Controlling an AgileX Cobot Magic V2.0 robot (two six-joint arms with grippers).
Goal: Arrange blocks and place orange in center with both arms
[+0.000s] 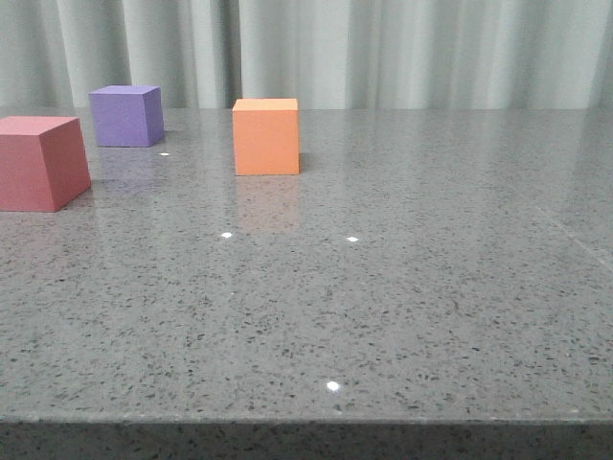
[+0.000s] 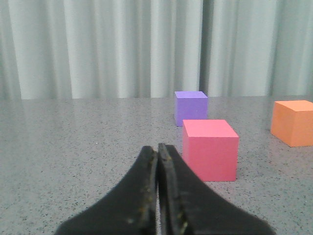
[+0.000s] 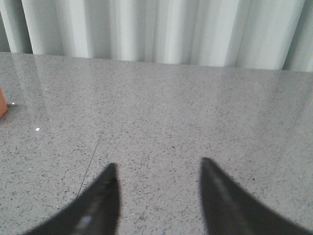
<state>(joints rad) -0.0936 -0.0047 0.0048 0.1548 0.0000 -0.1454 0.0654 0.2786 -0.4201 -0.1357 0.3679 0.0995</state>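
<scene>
In the front view the orange cube stands on the grey table toward the back, left of the middle. The purple cube stands farther back and left. The pink-red cube is at the left edge, nearer. No gripper shows in the front view. In the left wrist view my left gripper is shut and empty, low over the table; the pink-red cube is just ahead beside it, the purple cube behind, the orange cube off to the side. My right gripper is open and empty; a sliver of the orange cube shows at the frame edge.
The speckled grey tabletop runs to a front edge. A pale pleated curtain hangs behind the table's far edge.
</scene>
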